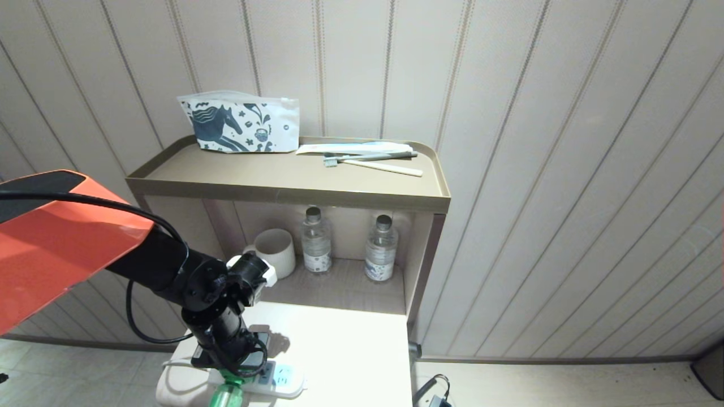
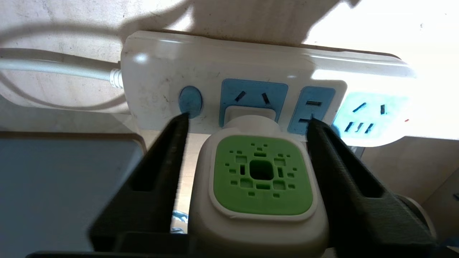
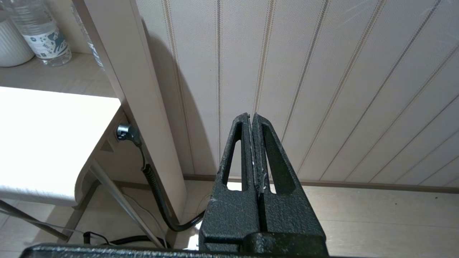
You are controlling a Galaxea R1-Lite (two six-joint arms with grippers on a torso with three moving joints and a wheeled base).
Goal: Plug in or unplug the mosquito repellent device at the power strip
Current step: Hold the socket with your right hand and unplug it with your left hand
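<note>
my left tool (image 2: 247,120) straddles the mosquito repellent device (image 2: 261,179), fingers apart, not clamped; rigid light plastic seated in the power strip (image 2: 251,64), so i'd grip its white sides.

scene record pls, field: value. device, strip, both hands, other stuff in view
device: mosquito repellent device, plugged into the strip's first socket panel beside the round button
strip: power strip, on the white table, near its front edge
left hand: left hand, fingers either side of the device, gaps visible, no grip yet
right hand: right hand, shut, empty, parked off the table, facing the wall
shelf: mug, two water bottles
</note>
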